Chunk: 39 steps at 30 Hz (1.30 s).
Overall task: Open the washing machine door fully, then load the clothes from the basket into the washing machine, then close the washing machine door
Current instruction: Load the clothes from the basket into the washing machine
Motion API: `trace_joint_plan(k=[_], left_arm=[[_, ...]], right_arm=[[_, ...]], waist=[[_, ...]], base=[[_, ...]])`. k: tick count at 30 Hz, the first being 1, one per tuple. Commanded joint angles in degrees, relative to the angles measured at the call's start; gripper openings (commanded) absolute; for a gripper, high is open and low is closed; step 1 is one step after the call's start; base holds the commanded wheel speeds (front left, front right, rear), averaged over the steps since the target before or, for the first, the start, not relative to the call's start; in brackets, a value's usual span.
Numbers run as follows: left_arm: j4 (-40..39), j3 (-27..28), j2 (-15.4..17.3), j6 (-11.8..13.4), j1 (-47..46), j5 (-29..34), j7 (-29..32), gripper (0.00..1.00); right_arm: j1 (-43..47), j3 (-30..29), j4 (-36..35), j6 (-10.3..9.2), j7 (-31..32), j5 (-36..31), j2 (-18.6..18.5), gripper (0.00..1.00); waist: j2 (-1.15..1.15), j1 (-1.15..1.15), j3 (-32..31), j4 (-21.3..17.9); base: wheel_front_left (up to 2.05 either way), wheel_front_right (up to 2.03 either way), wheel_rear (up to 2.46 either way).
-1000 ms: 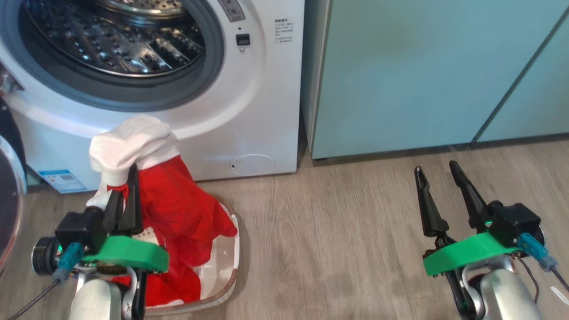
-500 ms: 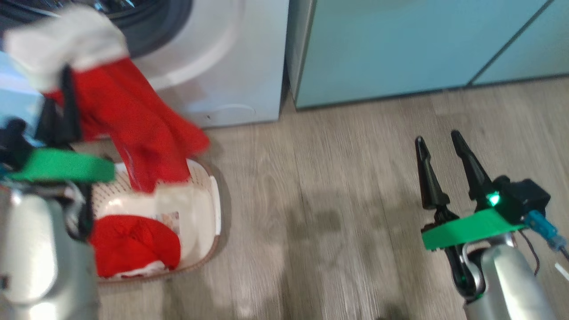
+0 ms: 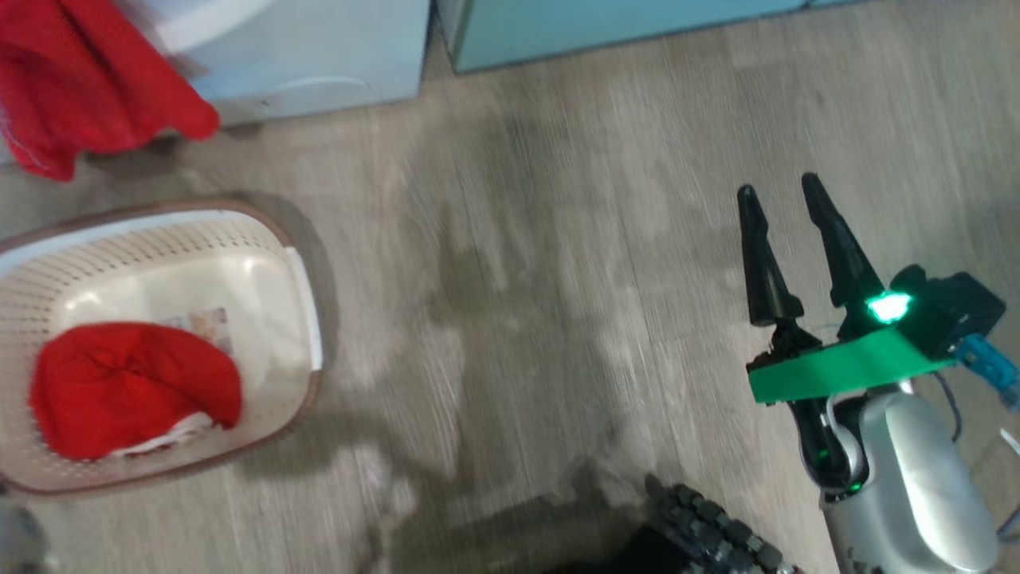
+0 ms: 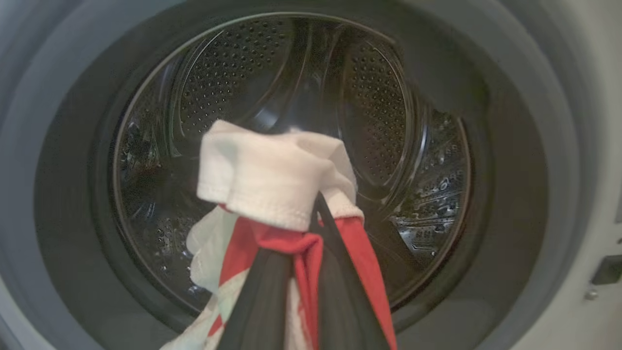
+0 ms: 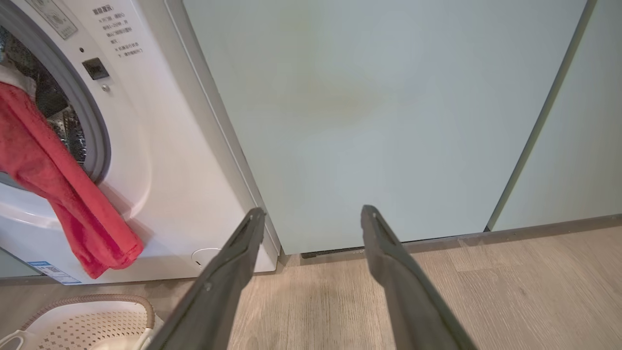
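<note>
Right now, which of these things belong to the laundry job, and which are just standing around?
Part of the job: washing machine, basket, clothes clamped in the left gripper, red garment lying in the basket.
Just around: teal cabinets, wooden floor, open, empty right gripper.

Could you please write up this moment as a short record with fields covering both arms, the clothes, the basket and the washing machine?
left gripper: fingers shut on the red-and-white garment, raised before the drum
right gripper: open, empty, facing the teal cabinet
basket: on the floor, a red bundle inside
washing machine: drum opening uncovered, garment's red tail hanging across its front
</note>
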Motion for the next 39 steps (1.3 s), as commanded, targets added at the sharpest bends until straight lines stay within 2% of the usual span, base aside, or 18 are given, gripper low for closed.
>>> trace_joint_plan(k=[1, 7, 20, 27, 30, 39], left_arm=[[-1.6, 0.8, 3.4, 0.1, -1.9, 0.2, -0.5, 0.0], [5.1, -4.4, 10.2, 0.0, -14.3, 0.2, -0.5, 0.0], [19.2, -18.2, 18.9, -0.1, -39.3, 1.1, 1.0, 0.0], [24.3, -21.4, 19.2, 0.4, -52.2, 3.6, -0.2, 0.0], [26.9, -21.8, 18.7, 1.1, -54.3, 3.9, -0.4, 0.0], [35.9, -25.8, 17.8, 1.1, -56.1, 6.1, -0.5, 0.0]], right_arm=[[-0.8, 1.1, -2.0, 0.0, -0.5, 0.5, -0.1, 1.0], [-2.2, 2.0, -2.8, 0.0, -0.5, 2.8, -0.1, 1.0], [-5.6, 6.1, -3.8, 0.0, -0.5, 7.2, -0.1, 1.0], [-6.8, 7.8, -3.5, 0.0, -0.5, 8.2, -0.1, 1.0], [-7.0, 8.1, -3.5, 0.0, -0.5, 8.3, -0.1, 1.0], [-7.6, 8.8, -3.6, 0.0, -0.5, 8.9, -0.1, 1.0]], waist=[[0.0, -0.01, 3.5, -2.7], [0.0, -0.01, 9.3, -4.3], [0.0, -0.01, 18.1, -7.1], [0.0, -0.01, 19.2, -7.7], [0.0, -0.01, 19.4, -7.8], [0.0, -0.01, 20.4, -8.7]], base=[[0.0, 0.0, 0.0], [0.0, 0.0, 0.0], [0.0, 0.0, 0.0], [0.0, 0.0, 0.0], [0.0, 0.0, 0.0], [0.0, 0.0, 0.0]])
